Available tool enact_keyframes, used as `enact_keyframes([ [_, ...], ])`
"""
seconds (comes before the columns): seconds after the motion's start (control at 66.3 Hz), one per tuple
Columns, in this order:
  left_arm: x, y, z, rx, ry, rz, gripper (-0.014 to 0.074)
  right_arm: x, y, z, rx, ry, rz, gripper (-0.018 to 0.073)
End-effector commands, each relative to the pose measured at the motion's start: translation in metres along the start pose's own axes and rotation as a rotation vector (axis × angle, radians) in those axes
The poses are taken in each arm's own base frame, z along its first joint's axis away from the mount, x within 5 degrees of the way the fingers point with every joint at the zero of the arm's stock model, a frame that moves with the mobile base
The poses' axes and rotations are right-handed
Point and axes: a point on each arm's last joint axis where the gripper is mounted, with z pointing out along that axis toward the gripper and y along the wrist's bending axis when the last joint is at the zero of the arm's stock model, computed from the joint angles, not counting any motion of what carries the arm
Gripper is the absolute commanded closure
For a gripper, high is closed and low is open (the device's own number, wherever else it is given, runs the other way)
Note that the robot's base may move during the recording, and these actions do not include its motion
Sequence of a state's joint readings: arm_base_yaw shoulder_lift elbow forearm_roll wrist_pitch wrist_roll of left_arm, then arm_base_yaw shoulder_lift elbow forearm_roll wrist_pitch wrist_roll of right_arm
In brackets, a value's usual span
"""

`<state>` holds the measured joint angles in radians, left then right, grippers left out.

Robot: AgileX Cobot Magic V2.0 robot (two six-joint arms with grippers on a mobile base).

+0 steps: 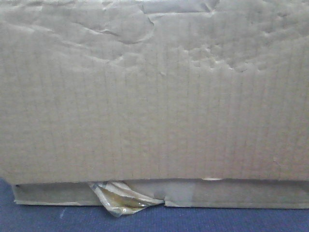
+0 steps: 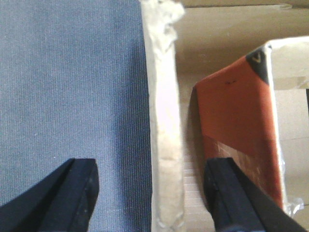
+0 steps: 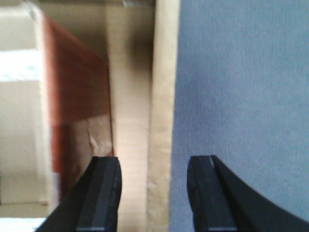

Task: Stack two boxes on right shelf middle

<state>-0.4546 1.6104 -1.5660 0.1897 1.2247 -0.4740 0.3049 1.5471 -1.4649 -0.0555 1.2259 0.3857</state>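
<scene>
Now, box (image 1: 154, 106): on the worktop (image 1: 43, 220), filling the front view.
Left hand (image 2: 150, 166): wide, straddling its wall rim (image 2: 164, 96), which runs straight ahead.
Right hand (image 3: 153, 162): wide, straddling the opposite rim (image 3: 161, 96) alike.
Nearer arm: neither; both equally placed.

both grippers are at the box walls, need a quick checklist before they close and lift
1. left gripper open and astride the box wall: ok.
2. right gripper open and astride a box wall: ok.
3. orange carton inside the box clear of the left gripper's inner finger: cannot tell, they overlap in the left wrist view.
4. tall box set squarely over the flat box: cannot tell, only one face shows.
5. tape on the flat box stuck down: not ok, it hangs loose.
6. shelf in sight: not ok, no view shows it.
</scene>
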Motion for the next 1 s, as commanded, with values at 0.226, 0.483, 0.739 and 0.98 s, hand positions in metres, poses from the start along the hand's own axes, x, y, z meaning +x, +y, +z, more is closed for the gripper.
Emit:
enact_keyframes([
  [0.226, -0.001, 0.000, 0.000, 0.003, -0.001, -0.003, 0.0225, 0.002, -0.002, 0.003, 0.012, 0.005, -0.004, 0.0338],
  [0.483, -0.001, 0.000, 0.001, 0.002, 0.001, -0.002, 0.0232, 0.002, -0.002, 0.003, 0.012, 0.005, -0.006, 0.0338],
  [0.739, -0.002, -0.002, 0.011, -0.006, 0.025, 0.001, 0.0289, 0.001, -0.002, 0.004, 0.013, 0.008, -0.011, 0.0351],
  [0.98, -0.001, -0.005, 0.017, 0.010, 0.049, -0.007, 0.0456, 0.001, -0.002, 0.004, 0.015, 0.008, -0.016, 0.0559],
])
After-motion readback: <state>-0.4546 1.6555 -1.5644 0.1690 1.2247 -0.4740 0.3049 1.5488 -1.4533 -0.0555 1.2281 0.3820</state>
